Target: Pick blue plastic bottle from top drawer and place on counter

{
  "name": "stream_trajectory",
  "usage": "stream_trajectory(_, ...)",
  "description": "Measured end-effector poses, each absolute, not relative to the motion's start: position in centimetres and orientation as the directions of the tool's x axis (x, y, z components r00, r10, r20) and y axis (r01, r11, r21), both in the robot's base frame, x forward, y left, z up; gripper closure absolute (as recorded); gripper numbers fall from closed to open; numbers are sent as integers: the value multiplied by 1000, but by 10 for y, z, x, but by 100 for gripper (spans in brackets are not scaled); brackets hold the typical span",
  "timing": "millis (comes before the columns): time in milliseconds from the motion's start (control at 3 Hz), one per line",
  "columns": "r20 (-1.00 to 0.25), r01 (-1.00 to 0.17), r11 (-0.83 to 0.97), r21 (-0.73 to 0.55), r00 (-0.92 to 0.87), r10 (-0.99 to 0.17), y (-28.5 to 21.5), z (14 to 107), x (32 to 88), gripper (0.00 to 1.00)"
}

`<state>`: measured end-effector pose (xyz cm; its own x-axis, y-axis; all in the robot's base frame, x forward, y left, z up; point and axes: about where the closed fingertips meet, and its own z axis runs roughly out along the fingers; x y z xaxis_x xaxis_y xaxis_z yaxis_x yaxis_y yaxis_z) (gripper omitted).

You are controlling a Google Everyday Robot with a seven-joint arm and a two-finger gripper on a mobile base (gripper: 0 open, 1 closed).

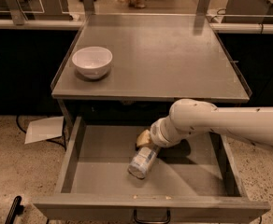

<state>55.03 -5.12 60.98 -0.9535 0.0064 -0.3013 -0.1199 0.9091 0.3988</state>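
In the camera view, the top drawer (pixel 86 178) is standing pulled out towards the camera below the counter (pixel 164 55), showing its flat grey bottom and low side walls. Its dark loop handle (pixel 151 217) is peeking out at the lower edge of its front panel.

The white arm (pixel 230 122) is reaching in from the right, crossing over the drawer's right wall and angling down to the left. At its end the gripper (pixel 145 140) is sitting low inside the drawer, near the middle and towards the back, showing as a tan piece just past the wrist. It is meeting the far end of the blue plastic bottle (pixel 144 161). The wrist is hiding the contact, so whether the gripper is actually clamping the bottle or only resting against it cannot be told.

The bottle is lying inside the drawer, roughly at the centre, with its near end pointing towards the camera and slightly left and its label facing up. Whether it is resting flat on the drawer bottom or tilting up at the far end is unclear.

On the counter, a white bowl (pixel 92 61) is sitting upright near the front left corner, well apart from the arm. A sheet of paper (pixel 44 129) is lying on the speckled floor (pixel 15 171) left of the drawer
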Motion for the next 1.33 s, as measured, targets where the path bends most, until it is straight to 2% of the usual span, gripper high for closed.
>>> stream_trajectory(333,-321,-138,870,473,-947,24,-38,625,551,100)
stream_trajectory(667,-383,-201,803,561,-923,36,-23,654,526,100)
stream_trajectory(1333,-495,-352,671,653,-869,26,-13,703,469,100)
